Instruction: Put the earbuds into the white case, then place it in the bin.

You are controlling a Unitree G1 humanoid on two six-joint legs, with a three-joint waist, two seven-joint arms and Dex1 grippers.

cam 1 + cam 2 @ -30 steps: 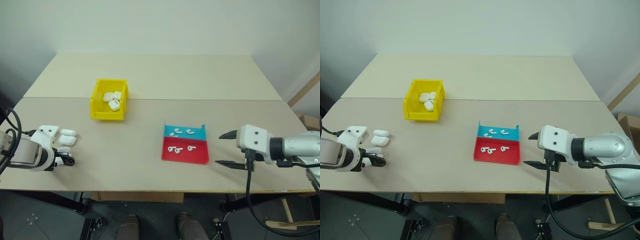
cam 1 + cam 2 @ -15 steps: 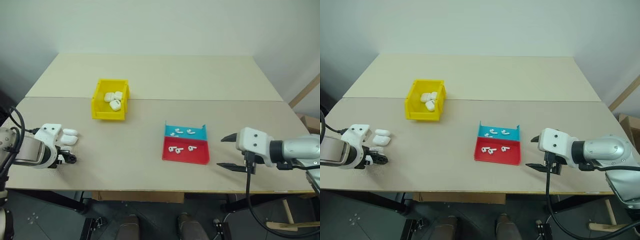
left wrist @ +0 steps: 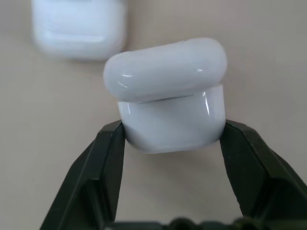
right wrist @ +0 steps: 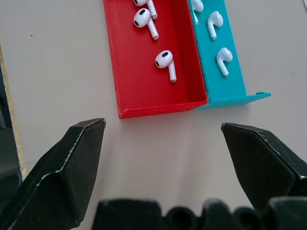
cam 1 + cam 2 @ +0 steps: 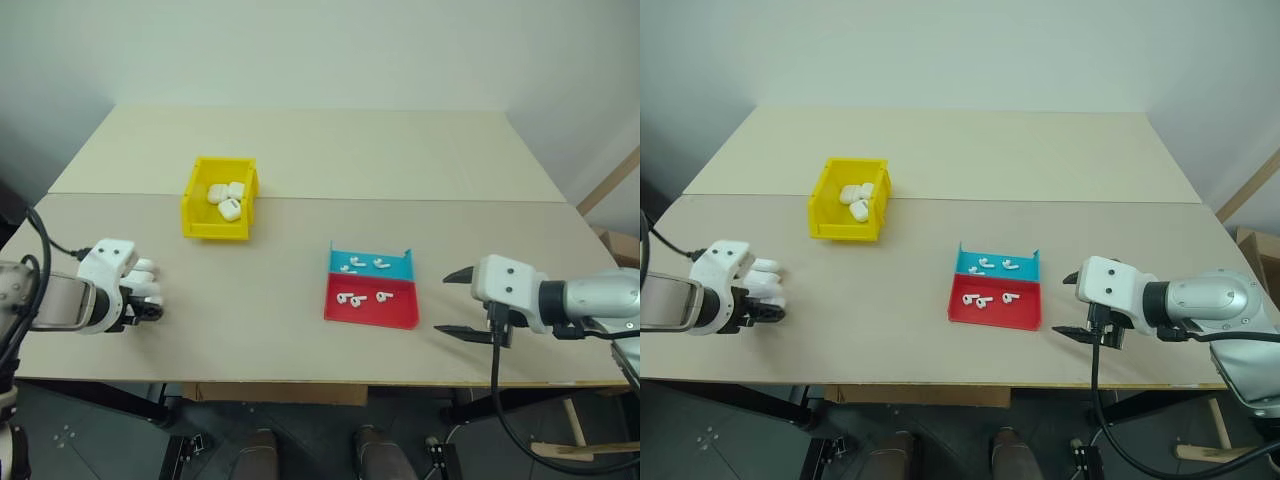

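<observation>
Six earbuds (image 5: pixel 354 298) lie in one red-and-blue tray (image 5: pixel 398 315); three white cases sit in one yellow bin (image 5: pixel 195 218), two more white cases (image 3: pixel 171 94) left of it.

Two head cameras high up, looking down at the same table (image 5: pixel 300 150) with both arms, left wrist camera very close behind its fingers (image 3: pixel 103 167), right wrist camera close behind its fingers (image 4: pixel 72 163), facing the tray (image 4: pixel 144 72)

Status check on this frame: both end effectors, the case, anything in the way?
Left end effector shut on a white case. Right end effector open, empty, near the tray of earbuds. Nothing blocking the yellow bin.
</observation>
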